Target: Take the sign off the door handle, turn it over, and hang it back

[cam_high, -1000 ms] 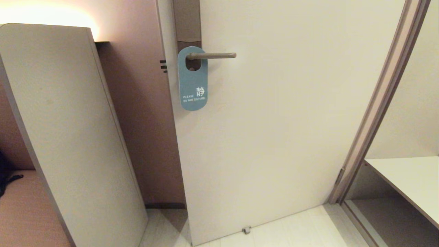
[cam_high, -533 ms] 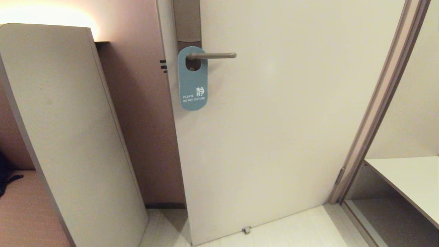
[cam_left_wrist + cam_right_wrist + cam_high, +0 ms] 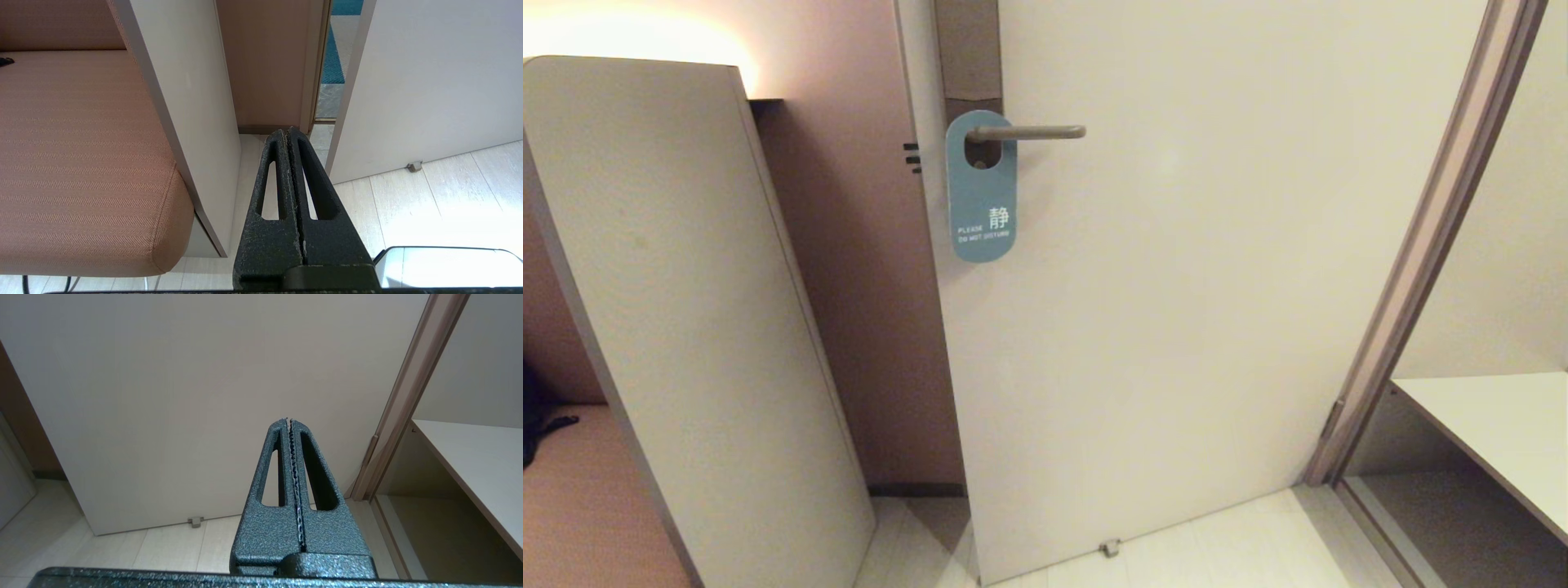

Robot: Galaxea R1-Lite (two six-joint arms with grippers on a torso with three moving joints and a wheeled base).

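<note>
Door [image 3: 1176,286]: you are facing a large pale panel standing ajar; it fills the view above and beyond both pincers, which are sitting well above the floor [image 3: 163,547].
Partition [image 3: 686,310]: a tall pale board is standing on your left side, close beside the left pincer, with a padded seat [image 3: 73,155] behind it.
Shelf [image 3: 1494,433]: a pale ledge is sitting off to the outer side of the right pincer.
Sign [image 3: 982,188]: it is hanging teal face out, white lettering showing, its oval hole threaded over the inner end of the lever; it is well above both pincers and nearer your left side.
Door handle [image 3: 1029,131]: the slim grey lever is lying level, its free tip pointing toward your right; you will be sliding the sign off that way.
Left pincer [image 3: 289,131]: clenched on nothing, pointing at the floor near the door's edge, parked.
Right pincer [image 3: 289,420]: clenched on nothing, pointing at the lower door panel, well below the sign.
Step in hand: nothing is begun yet; I judge you are starting the reach. Be raising one arm to the sign's lower half, opening the pincer before arriving, and pinching the flat bottom edge rather than the hole rim.
Care: be keeping the sign level with the lever while sliding, so the hole is not snagging on the tip.
</note>
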